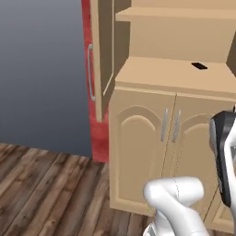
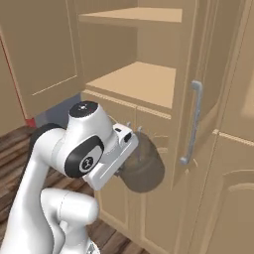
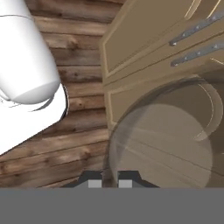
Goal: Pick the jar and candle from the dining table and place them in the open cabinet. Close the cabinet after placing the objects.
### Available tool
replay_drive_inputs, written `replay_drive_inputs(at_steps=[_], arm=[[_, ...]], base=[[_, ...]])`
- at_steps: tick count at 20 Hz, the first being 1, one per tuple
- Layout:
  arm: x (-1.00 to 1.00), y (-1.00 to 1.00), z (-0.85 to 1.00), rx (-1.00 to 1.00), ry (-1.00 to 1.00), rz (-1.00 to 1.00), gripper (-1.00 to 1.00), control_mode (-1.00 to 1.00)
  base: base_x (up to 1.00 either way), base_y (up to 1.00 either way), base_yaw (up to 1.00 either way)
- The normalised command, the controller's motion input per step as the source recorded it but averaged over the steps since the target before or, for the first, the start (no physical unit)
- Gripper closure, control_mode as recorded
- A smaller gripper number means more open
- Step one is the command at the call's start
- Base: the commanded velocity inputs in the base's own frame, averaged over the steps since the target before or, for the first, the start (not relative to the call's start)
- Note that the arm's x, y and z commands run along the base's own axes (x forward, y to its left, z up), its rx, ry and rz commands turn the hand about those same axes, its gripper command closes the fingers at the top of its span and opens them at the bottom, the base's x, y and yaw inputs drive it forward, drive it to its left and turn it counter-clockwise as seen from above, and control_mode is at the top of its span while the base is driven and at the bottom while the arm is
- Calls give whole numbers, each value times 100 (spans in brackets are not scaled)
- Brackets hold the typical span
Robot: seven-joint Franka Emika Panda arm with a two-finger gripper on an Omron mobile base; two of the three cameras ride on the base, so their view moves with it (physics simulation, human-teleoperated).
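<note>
The end effector [image 3: 107,178] was clamped tight on the jar [image 2: 142,166], its two dark tips pinching the glass wall at the rim, so the smoky cylinder hung out in front of the hand, tipped well off upright. In the right base view the jar sat level with the arched lower doors [image 1: 140,152] of the cabinet [image 1: 170,73], near them but, as far as could be judged, not touching, and clearly below the open shelf [image 2: 141,82].

To do this step well, the hand probably needed to rise first, away from the door fronts and their silver handles [image 3: 197,28], before moving in. Bringing the jar upright before lowering it would likely keep it from rolling once released. Farther back, the right upper door [image 2: 196,99] stood open beside the compartment, so the approach looked safest through the middle of the opening. A small black object [image 1: 199,66] lay on the shelf; setting the jar apart from it seemed wise.
</note>
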Motion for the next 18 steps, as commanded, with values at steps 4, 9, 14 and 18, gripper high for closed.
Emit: replay_drive_inputs(at_steps=[4,9,14,18], arm=[[0,0,0,0,0,0,100,100],[0,0,0,0,0,0,100,100],[0,0,0,0,0,0,100,100],[0,0,0,0,0,0,100,100]], base=[[93,56,-18],[23,21,-14],[-3,-12,-10],[43,-15,-5]])
